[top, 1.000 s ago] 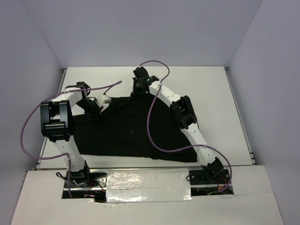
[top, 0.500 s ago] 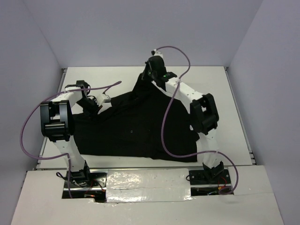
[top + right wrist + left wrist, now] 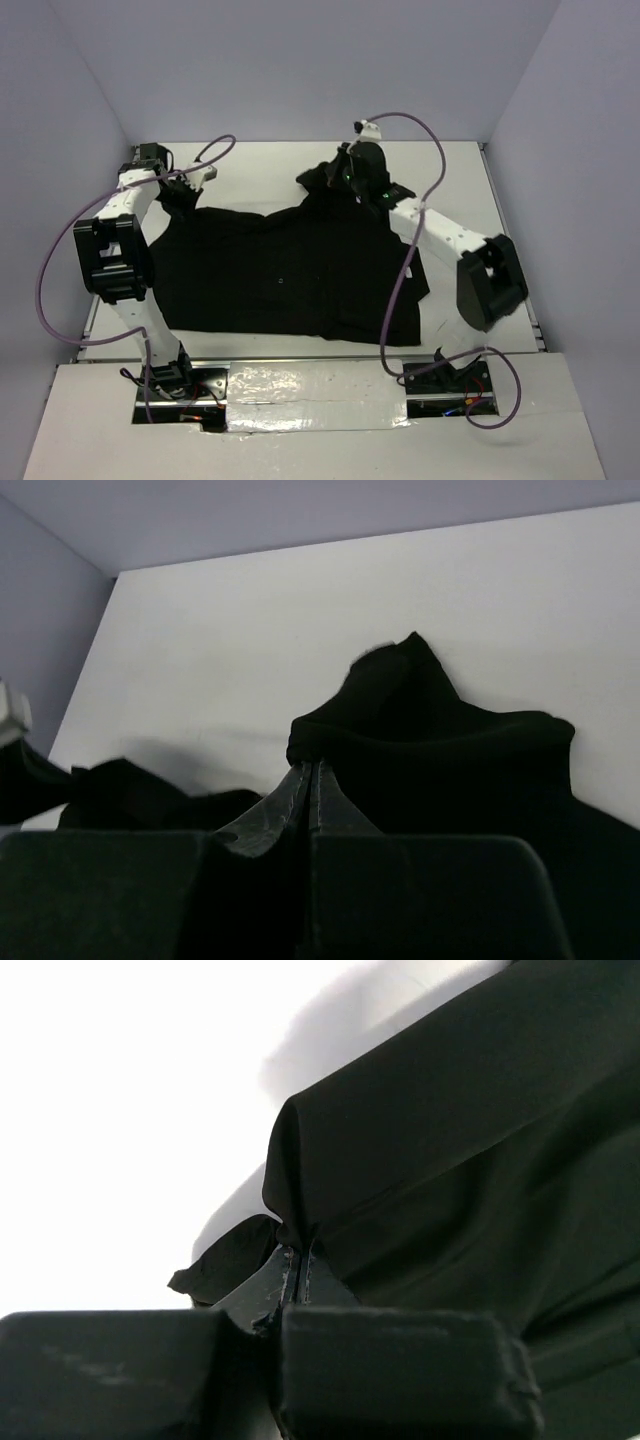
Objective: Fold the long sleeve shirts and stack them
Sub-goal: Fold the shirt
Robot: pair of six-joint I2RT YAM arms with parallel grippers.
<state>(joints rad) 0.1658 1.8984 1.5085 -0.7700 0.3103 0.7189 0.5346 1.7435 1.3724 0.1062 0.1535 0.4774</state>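
One plain black long sleeve shirt (image 3: 285, 275) lies spread over the middle of the white table. My left gripper (image 3: 178, 194) is shut on a pinch of the shirt's far left edge; in the left wrist view the gripper (image 3: 297, 1252) holds a raised fold of the shirt (image 3: 450, 1160). My right gripper (image 3: 335, 180) is shut on the shirt's far right edge and lifts it into a peak; in the right wrist view the gripper (image 3: 312, 768) nips the shirt (image 3: 440, 750). No neck label shows.
The white table (image 3: 470, 190) has bare strips at the back and right. Grey walls stand round it on three sides. Purple cables (image 3: 400, 290) loop off both arms, the right one across the shirt. The arm bases sit at the near edge.
Both grippers have moved toward the back of the table, dragging the shirt's far edge with them. The right arm swung rightward and rose; the shirt now lies wider and flatter.
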